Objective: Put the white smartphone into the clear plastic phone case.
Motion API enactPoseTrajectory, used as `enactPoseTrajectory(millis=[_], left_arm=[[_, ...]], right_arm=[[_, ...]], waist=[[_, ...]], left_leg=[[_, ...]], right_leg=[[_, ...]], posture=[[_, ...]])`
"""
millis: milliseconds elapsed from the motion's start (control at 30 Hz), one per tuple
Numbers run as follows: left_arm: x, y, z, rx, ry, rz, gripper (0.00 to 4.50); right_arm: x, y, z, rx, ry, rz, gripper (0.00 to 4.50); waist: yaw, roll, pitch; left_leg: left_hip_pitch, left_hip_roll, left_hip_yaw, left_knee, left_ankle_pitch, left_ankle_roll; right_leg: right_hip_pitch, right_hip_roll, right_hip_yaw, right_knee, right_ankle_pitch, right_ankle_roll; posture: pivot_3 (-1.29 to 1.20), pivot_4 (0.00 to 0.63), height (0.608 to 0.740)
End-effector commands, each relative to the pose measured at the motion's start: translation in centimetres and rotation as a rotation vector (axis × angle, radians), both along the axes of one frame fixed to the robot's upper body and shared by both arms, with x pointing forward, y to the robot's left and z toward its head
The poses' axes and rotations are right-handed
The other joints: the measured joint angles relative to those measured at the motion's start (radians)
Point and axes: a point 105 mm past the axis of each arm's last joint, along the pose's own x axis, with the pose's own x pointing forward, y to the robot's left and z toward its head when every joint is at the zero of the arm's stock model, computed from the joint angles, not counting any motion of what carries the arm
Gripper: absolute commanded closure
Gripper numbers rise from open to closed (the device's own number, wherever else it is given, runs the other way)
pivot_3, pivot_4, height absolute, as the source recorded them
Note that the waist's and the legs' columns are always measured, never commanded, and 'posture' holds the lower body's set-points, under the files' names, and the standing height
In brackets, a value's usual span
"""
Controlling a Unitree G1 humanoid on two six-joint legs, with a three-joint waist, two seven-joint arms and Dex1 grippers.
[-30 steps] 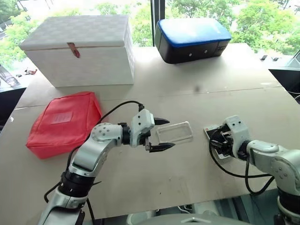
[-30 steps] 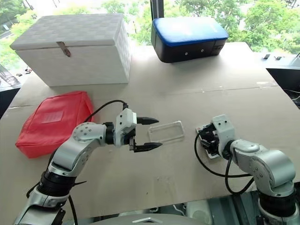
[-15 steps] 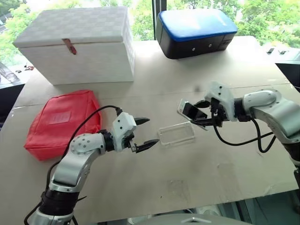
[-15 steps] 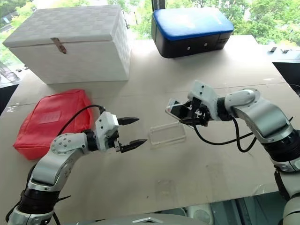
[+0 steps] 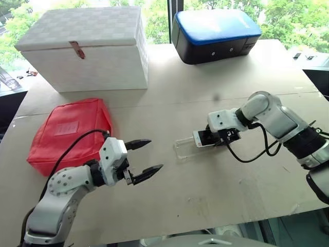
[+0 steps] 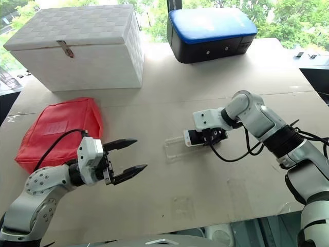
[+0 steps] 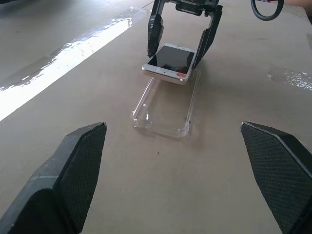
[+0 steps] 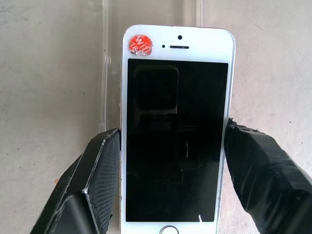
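- The left tool (image 5: 144,158) is seen released, its fingers spread wide and grasping nothing, hovering over the surface (image 5: 216,190) well apart from the case.
- The clear plastic phone case (image 7: 163,109) is found lying flat on the surface between the two arms, with its long axis running towards the right tool.
- The white smartphone (image 8: 175,131) is gripped by its long edges in the right tool (image 5: 218,139), screen up, tilted over the case's near end; it appears lined up lengthwise with the case and not yet seated.
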Motion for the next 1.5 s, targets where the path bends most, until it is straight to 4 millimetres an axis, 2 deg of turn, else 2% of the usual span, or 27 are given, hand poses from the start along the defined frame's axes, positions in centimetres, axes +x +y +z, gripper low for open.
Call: enactPoseTrajectory(millis=[33, 233, 567, 633, 700, 833, 967, 1067, 1167, 1233, 1333, 1367, 1500], left_arm=[[-0.1, 0.0, 1.0, 0.017, -0.072, 0.018, 0.0], [-0.3, 0.9, 0.8, 0.033, -0.068, 0.053, 0.0], [-0.9, 0.4, 0.8, 0.04, -0.082, 0.064, 0.0], [-1.0, 0.4, 0.8, 0.041, -0.082, 0.066, 0.0], [-1.1, 0.4, 0.7, 0.041, -0.078, 0.067, 0.0], [-0.8, 0.6, 0.5, 0.04, -0.076, 0.069, 0.0], [-0.3, 0.4, 0.7, 0.028, -0.079, 0.066, 0.0], [-0.1, 0.5, 0.6, 0.025, -0.077, 0.065, 0.0], [-0.2, 0.4, 0.6, 0.014, -0.069, 0.055, 0.0], [-0.2, 0.3, 0.6, 0.01, -0.043, 0.062, 0.0], [-0.5, 0.1, 0.8, -0.012, -0.025, 0.039, 0.0], [-0.7, 0.0, 1.0, -0.022, -0.022, 0.026, 0.0], [-1.1, 0.3, 0.9, -0.02, 0.002, 0.017, 0.0]], right_arm=[[-0.1, 0.6, 1.3, 0.006, -0.034, 0.057, 1.7], [-0.7, 1.3, 0.8, 0.009, -0.014, 0.081, 1.7], [-0.6, 1.7, 0.6, -0.006, -0.025, 0.102, 1.7], [-0.8, 1.8, 0.5, -0.006, -0.021, 0.11, 0.66], [-0.7, 2.0, 0.8, 0.007, -0.032, 0.109, 0.03], [0.0, 2.4, 2.8, 0.094, -0.089, 0.061, 0.03], [-1.0, 2.2, 5.6, 0.195, -0.069, 0.064, 0.03], [-2.0, 2.3, 6.4, 0.281, -0.002, 0.037, 0.87], [-2.5, 3.0, 5.7, 0.369, 0.063, -0.015, 2.24], [-2.3, 3.4, 4.1, 0.409, 0.072, -0.059, 3.01], [-1.1, 3.3, 0.6, 0.404, 0.087, -0.192, 4.29], [-0.9, 3.0, -0.8, 0.372, 0.089, -0.224, 4.41], [-1.3, 1.7, -5.8, 0.192, 0.122, -0.298, 4.41]], waist=[[0.0, 0.0, 0.0], [0.0, 0.0, 0.0], [0.001, 0.0, 0.0], [0.0, 0.0, 0.0], [0.0, 0.0, 0.0], [0.0, 0.0, 0.0], [0.003, 0.0, 0.0], [0.001, 0.0, 0.0], [0.001, 0.0, 0.0], [0.0, -0.001, 0.0], [0.0, 0.0, 0.0], [0.001, 0.0, 0.0], [0.0, 0.0, -0.004]], left_leg=[[0.0, 0.0, 0.0, 0.0, 0.0, 0.0], [0.002, 0.0, 0.0, 0.0, 0.0, -0.001], [0.004, 0.0, 0.0, 0.0, -0.002, -0.006], [0.005, 0.0, 0.0, 0.0, -0.001, -0.007], [0.005, 0.0, 0.0, 0.0, -0.001, -0.007], [0.005, 0.0, 0.0, 0.0, -0.001, -0.008], [0.005, 0.0, 0.0, 0.001, -0.001, -0.008], [0.005, 0.0, 0.0, 0.001, -0.001, -0.008], [0.005, 0.0, 0.0, 0.0, -0.001, -0.008], [0.005, 0.0, 0.0, 0.0, -0.001, -0.008], [0.005, 0.0, 0.0, 0.0, -0.001, -0.008], [0.005, 0.0, 0.0, 0.0, -0.001, -0.008], [0.007, -0.001, 0.001, 0.001, -0.001, -0.008]], right_leg=[[0.0, 0.0, 0.0, 0.0, 0.0, 0.0], [0.0, 0.0, 0.001, 0.001, 0.0, 0.0], [0.0, 0.0, 0.002, 0.008, 0.0, 0.0], [0.0, 0.0, 0.002, 0.009, 0.0, -0.001], [0.0, 0.0, 0.002, 0.01, 0.0, -0.001], [0.0, 0.0, 0.002, 0.011, 0.0, -0.001], [0.0, 0.0, 0.002, 0.011, 0.0, -0.001], [0.0, 0.0, 0.002, 0.011, 0.0, -0.001], [0.0, 0.0, 0.002, 0.011, 0.0, -0.001], [0.0, 0.0, 0.002, 0.011, 0.0, -0.001], [0.0, -0.001, 0.003, 0.012, 0.0, -0.001], [0.0, -0.001, 0.003, 0.012, 0.0, -0.001], [0.0, -0.001, 0.004, 0.013, 0.0, -0.001]], posture=[[0.0, 0.15, 0.74], [0.0, 0.15, 0.74], [0.0, 0.15, 0.74], [0.0, 0.15, 0.74], [0.0, 0.15, 0.74], [0.0, 0.15, 0.74], [0.0, 0.15, 0.74], [0.0, 0.15, 0.74], [0.0, 0.15, 0.74], [0.0, 0.15, 0.74], [0.0, 0.15, 0.74], [0.0, 0.15, 0.74], [0.0, 0.15, 0.74]])
